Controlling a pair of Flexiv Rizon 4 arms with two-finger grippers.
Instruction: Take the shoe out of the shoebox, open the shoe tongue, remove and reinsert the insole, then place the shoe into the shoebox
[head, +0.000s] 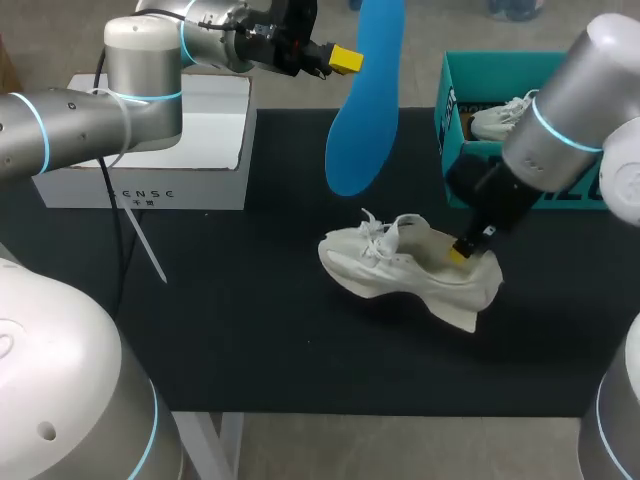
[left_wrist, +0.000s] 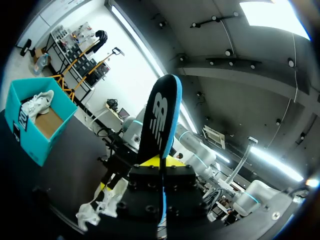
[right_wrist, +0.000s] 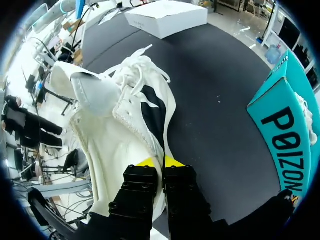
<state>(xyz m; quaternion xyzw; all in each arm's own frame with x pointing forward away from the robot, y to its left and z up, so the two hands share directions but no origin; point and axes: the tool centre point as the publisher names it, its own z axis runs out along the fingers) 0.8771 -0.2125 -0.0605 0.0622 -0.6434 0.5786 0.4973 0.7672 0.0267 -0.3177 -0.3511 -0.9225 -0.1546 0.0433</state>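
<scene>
Silver-grey rounded links (head: 60, 130), cyan joint rings (head: 40, 128), black left pincer (head: 348, 60) and right pincer (head: 462, 250), yellow tips

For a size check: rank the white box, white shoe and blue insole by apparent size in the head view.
1. white box, largest.
2. white shoe and blue insole look about equal; the insole is held up nearer the camera, so unranked.

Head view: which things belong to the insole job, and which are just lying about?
Job:
blue insole, held up in the left jaws
white shoe on the black mat, right jaws pinching its heel collar
teal shoebox

Lying about:
white box, back left
second shoe, inside the shoebox
</scene>
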